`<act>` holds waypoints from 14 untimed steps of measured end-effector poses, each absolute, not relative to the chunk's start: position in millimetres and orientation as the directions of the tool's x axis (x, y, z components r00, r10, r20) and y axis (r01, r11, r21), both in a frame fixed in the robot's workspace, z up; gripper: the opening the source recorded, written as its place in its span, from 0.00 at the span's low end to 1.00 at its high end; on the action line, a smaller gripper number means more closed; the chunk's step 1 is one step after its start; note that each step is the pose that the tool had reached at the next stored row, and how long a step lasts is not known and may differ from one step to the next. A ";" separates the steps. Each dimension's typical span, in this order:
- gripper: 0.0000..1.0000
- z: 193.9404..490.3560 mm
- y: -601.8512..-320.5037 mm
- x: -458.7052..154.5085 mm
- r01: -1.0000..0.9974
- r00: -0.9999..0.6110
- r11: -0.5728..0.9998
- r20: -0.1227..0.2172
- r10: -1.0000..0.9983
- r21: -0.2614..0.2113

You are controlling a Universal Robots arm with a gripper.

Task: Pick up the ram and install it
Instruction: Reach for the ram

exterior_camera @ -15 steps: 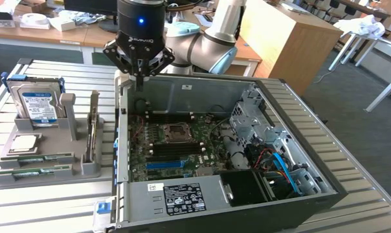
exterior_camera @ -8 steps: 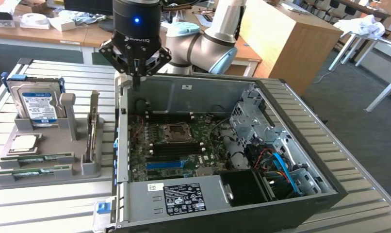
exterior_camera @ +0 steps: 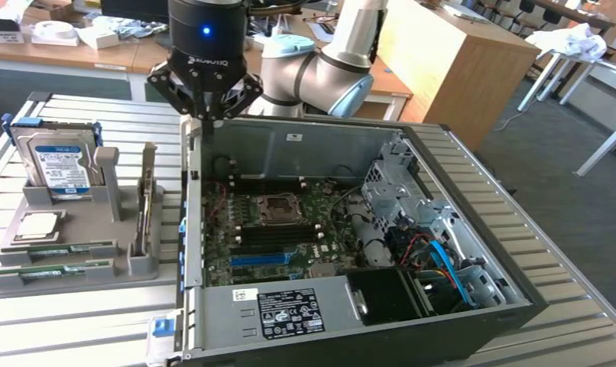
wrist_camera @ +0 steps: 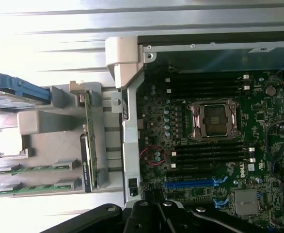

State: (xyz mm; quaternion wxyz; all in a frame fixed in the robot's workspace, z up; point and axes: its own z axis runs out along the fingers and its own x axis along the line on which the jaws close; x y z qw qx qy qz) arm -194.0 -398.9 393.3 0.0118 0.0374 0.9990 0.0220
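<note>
Hovering over the open metal computer case's [exterior_camera: 287,149] corner, black gripper [exterior_camera: 208,126] pinched shut, empty.
Long green ram sticks [exterior_camera: 58,248] lie in grey plastic tray [exterior_camera: 143,266] alongside, labels too small to read.

A long, narrow, flat green circuit-board ram stick [exterior_camera: 58,248] lies flat in a slot near the grey plastic holder's [exterior_camera: 134,269] front edge. A second ram stick [exterior_camera: 53,270], alike, lies parallel just beside it, nearest that edge.

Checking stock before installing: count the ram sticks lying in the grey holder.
2. Both lie flat, side by side, in the grey holder: one ram stick next to the CPU chip, the other ram stick at the holder's outer edge. None looks hidden.
</note>
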 end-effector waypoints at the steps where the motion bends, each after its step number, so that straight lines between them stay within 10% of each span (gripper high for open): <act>1: 0.10 393.3 -398.8 -195.3 0.074 -0.997 0.996 -0.022 0.075 0.045; 14: 0.10 393.2 -398.8 -218.7 0.074 -0.997 0.996 -0.022 0.075 0.045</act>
